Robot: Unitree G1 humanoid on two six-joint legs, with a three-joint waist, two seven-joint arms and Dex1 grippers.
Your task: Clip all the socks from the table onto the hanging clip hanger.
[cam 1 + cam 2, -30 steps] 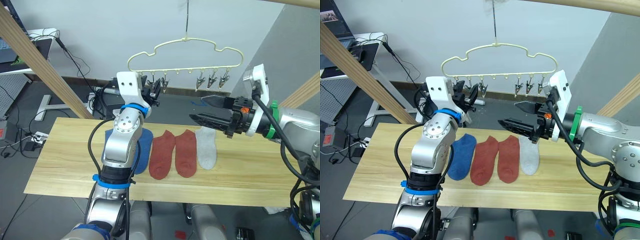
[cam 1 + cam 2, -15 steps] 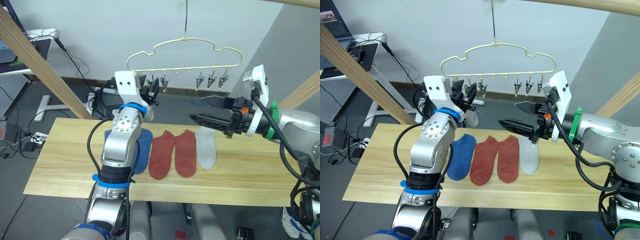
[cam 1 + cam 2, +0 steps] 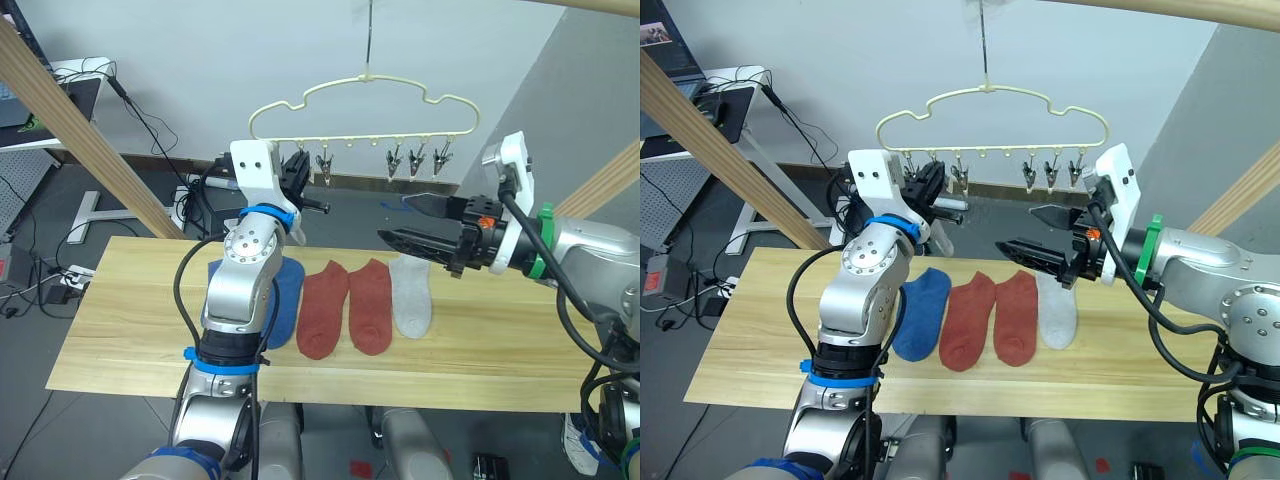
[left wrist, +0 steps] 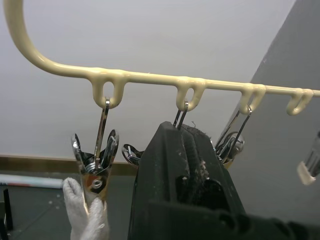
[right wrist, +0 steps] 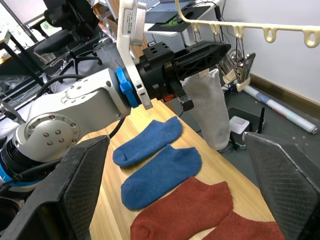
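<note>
White wall and grey floor lie behind the table (image 3: 120,340), a wide plank top with five socks in a row at its middle: two blue socks (image 5: 155,157), two rust-red socks (image 3: 348,305) and one light grey sock (image 3: 411,292) at the row's three-o'clock end. Above and behind, at twelve o'clock, the clip hanger (image 3: 365,105) hangs by its hook from a cord, its metal clips strung along the lower bar. A second grey sock (image 5: 210,112) already dangles from a clip (image 4: 95,167) near the hanger's nine-o'clock end, so the step in hand looks like finishing that clipping. To do it well, the left arm should probably draw straight back from the bar without dragging the clip or setting the hanger swinging, and check that the cuff sits deep in the clip's teeth. The left gripper (image 5: 215,50) is raised to the clip row, just beside the hung sock; its fingers look pressed together and appear to hold nothing. The right gripper (image 3: 405,220) hovers above the table's grey sock at three o'clock, fingers parted and empty.
</note>
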